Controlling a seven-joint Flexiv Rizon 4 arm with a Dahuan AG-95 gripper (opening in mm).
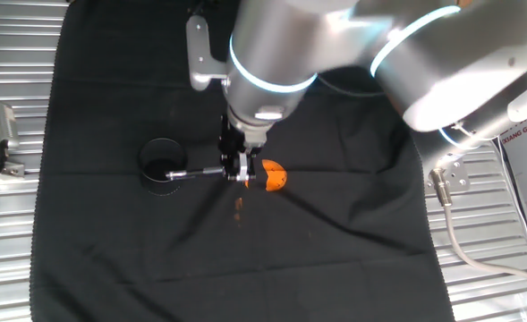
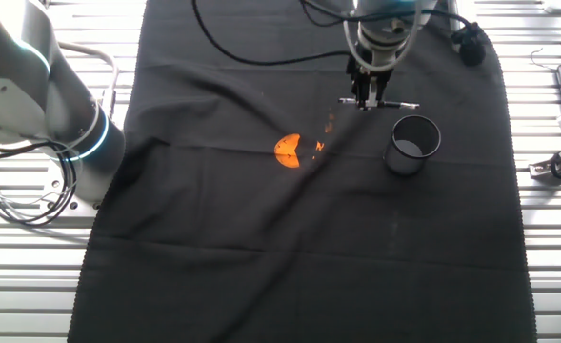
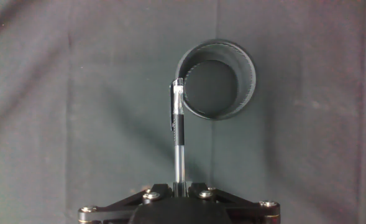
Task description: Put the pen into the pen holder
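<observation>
The claw [image 1: 238, 170] was closed on the pen [image 1: 205, 173] and held it up above the desk [image 1: 4, 268]. The pen lay flat in the air, sideways, and stuck out from the claw toward the pen holder [image 1: 163, 165]. Its far end reached just over the rim of the pen holder. The pen was not inside the cup.

In the hand view, the pen [image 3: 178, 134] ran straight out from between the claw's fingers, and its tip sat at the left edge of the pen holder [image 3: 245, 93]. The cup stood upright with its open top showing dark inside.

In the other fixed view, the claw [image 2: 370, 103] hung just beside the pen holder [image 2: 412, 145], with the pen [image 2: 394, 105] crossing above it.

A black cloth [image 1: 335, 250] covered the desk. A flat orange mark was on the cloth, near the claw on the side away from the cup.
</observation>
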